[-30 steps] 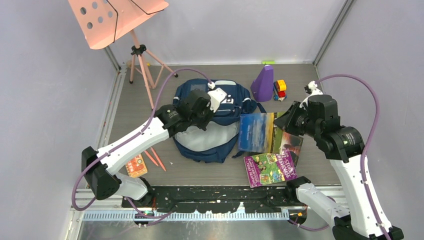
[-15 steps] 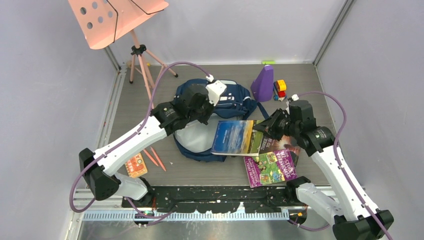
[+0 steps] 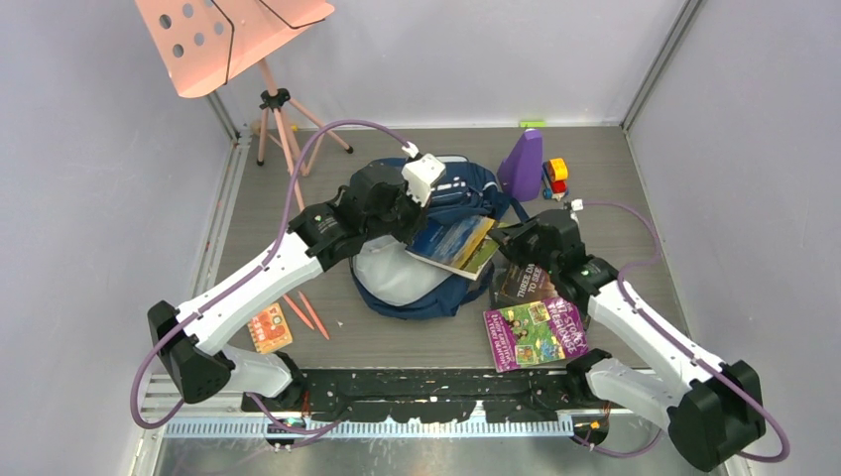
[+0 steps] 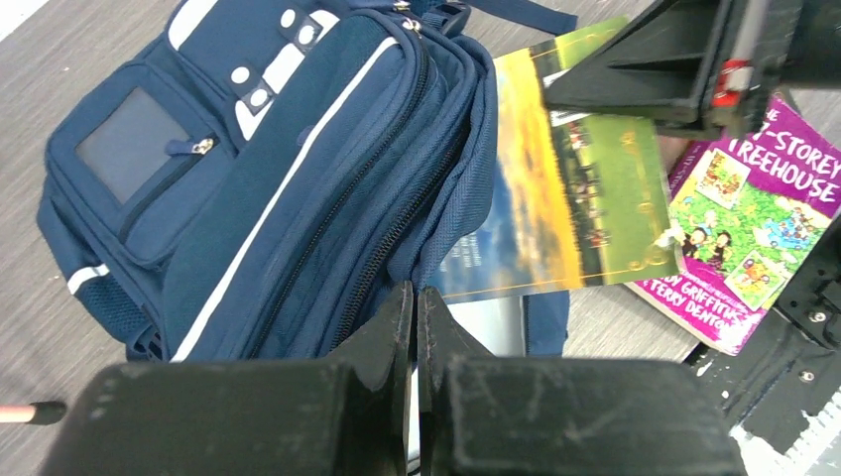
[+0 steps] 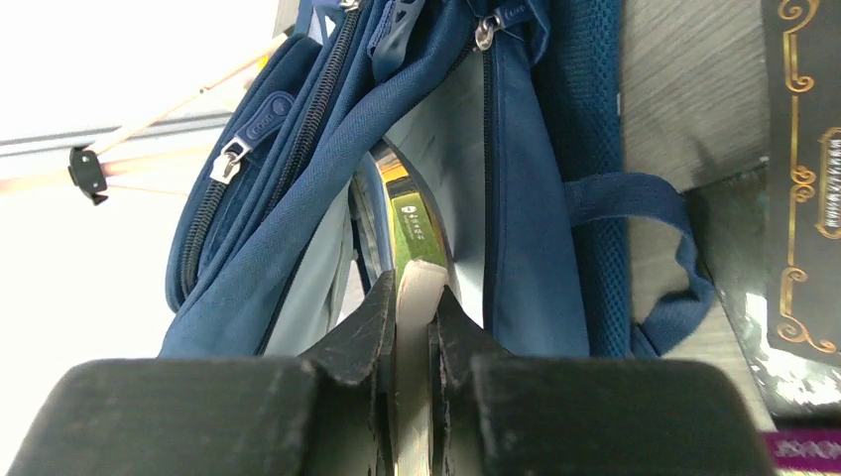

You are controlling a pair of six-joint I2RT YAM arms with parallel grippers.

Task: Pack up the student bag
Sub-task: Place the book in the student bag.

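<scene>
Book (image 3: 454, 241) sits partway in the bag (image 3: 417, 297) mouth, way further left than a second ago; right gripper (image 5: 414, 293) clamped on it; left gripper (image 4: 415, 307) pinching the bag's edge.

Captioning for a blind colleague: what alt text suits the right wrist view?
The right gripper, jaws shut on a paperback book, holds it in the open mouth of a navy blue fabric backpack with pale grey lining; a black gold-trimmed book lies at right.
</scene>
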